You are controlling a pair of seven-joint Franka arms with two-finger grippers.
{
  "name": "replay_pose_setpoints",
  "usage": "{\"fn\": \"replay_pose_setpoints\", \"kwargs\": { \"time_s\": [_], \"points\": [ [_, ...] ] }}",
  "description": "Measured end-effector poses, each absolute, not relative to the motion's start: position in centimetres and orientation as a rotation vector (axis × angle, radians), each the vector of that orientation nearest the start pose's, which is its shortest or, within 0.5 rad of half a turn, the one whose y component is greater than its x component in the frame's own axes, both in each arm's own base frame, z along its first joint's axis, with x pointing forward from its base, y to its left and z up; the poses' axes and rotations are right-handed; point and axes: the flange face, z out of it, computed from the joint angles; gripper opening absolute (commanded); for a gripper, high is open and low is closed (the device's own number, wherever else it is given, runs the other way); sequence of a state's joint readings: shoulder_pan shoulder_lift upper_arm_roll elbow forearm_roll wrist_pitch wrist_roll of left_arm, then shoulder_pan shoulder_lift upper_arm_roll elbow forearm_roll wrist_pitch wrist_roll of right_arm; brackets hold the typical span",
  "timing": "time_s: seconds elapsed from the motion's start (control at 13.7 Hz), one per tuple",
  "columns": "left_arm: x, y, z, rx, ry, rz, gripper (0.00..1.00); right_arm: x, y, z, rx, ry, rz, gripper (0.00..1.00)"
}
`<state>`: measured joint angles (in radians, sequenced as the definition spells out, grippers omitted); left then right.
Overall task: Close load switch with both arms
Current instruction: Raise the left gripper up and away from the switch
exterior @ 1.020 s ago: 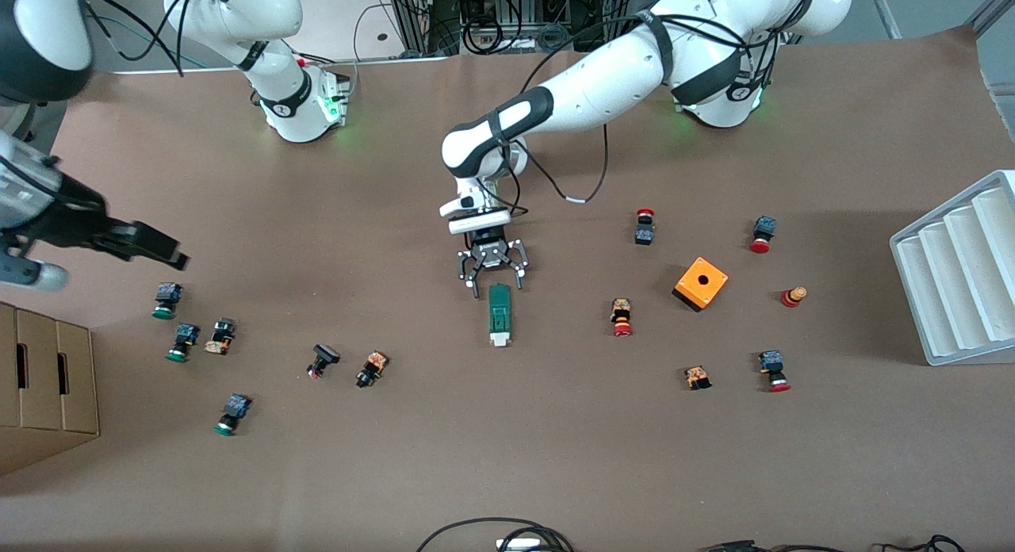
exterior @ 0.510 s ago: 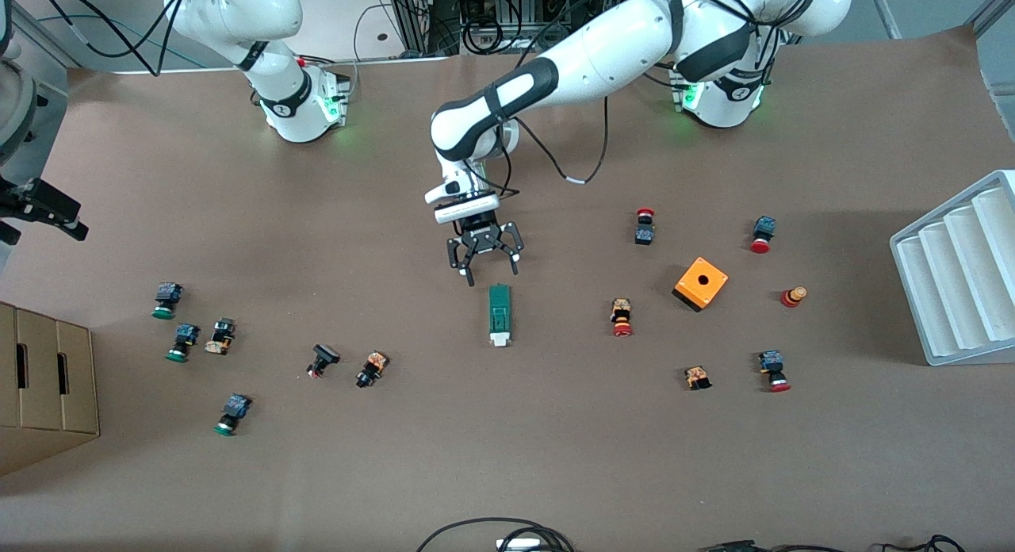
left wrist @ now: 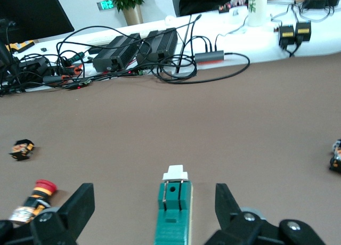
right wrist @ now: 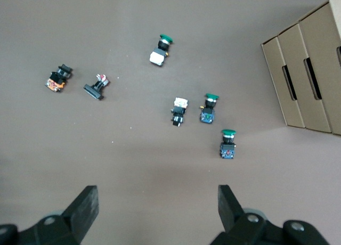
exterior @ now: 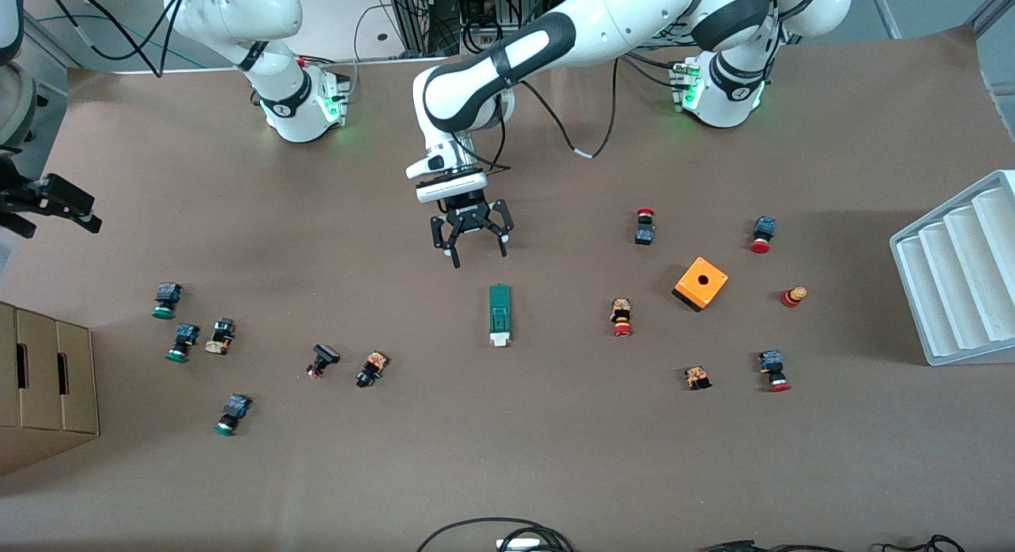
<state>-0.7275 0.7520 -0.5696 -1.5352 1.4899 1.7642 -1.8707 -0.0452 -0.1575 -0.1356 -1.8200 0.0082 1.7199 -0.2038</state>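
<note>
The load switch [exterior: 499, 314], a narrow dark-green block with a white tab at the end nearer the front camera, lies flat at mid table. In the left wrist view it [left wrist: 173, 213] lies between my open fingers, lower than them. My left gripper [exterior: 479, 257] is open and empty, up in the air over the bare table just on the bases' side of the switch. My right gripper [exterior: 75, 207] is up over the table's edge at the right arm's end. The right wrist view shows it [right wrist: 157, 207] open and empty above bare table.
Green-capped buttons [exterior: 166, 300] lie near a cardboard box [exterior: 44, 385] at the right arm's end. Red-capped buttons [exterior: 621, 317], an orange cube box [exterior: 701, 283] and a white ribbed rack [exterior: 959, 266] lie toward the left arm's end. Cables lie at the front edge.
My left gripper has drawn back from the switch toward the bases and risen, still open. My right gripper has swung out to the table's edge and turned.
</note>
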Motion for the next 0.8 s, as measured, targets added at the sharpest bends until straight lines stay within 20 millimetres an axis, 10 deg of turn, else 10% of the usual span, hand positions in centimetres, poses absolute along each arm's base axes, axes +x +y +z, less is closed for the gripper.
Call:
{"fn": "replay_pose_setpoints", "kwargs": {
  "time_s": [0.8],
  "points": [
    [34.8, -58.2, 46.5, -2.624, 0.189, -1.044, 1.0, 51.3, -6.8, 60.5, -3.125, -0.14, -0.099, 1.0]
  ]
}}
